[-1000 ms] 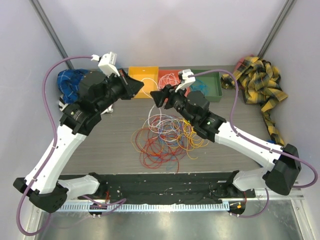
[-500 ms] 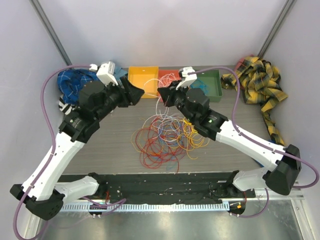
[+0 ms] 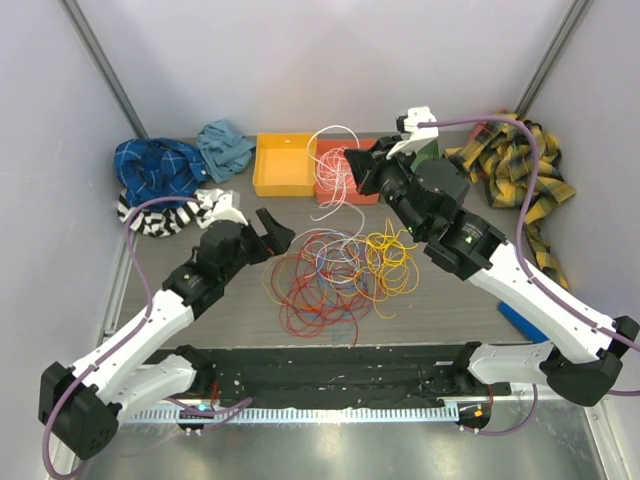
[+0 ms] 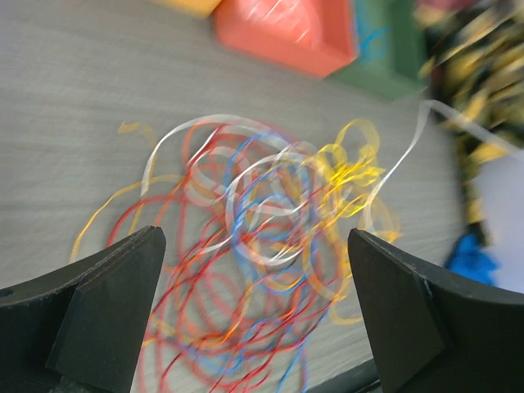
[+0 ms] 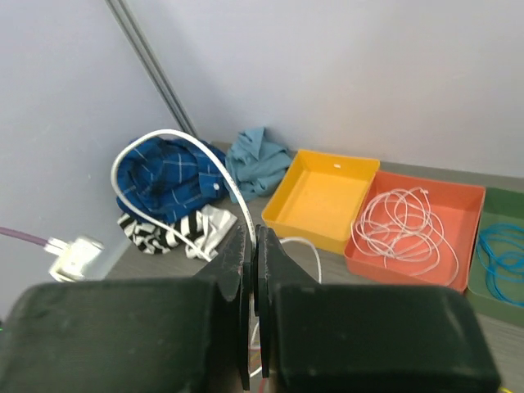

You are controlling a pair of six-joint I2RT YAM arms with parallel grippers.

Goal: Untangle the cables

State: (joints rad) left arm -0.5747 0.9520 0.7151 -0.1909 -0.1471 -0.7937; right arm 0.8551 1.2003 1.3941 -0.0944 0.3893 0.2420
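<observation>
Grey table [image 3: 230,300] carries the cables [image 3: 335,270] in a tangled heap at its middle. Left gripper [image 3: 277,228] hangs wide open beside the heap's left side. Right gripper [image 5: 252,237] is clenched on a white cable [image 5: 170,132], raised near the far edge.

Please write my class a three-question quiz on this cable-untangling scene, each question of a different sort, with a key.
1. True or false: the left gripper is shut.
2. What does the right gripper pinch? A. a white cable B. a yellow cable C. the plaid cloth
3. Fill in: the green tray holds a ___ cable.
Key: 1 false; 2 A; 3 blue.
</observation>
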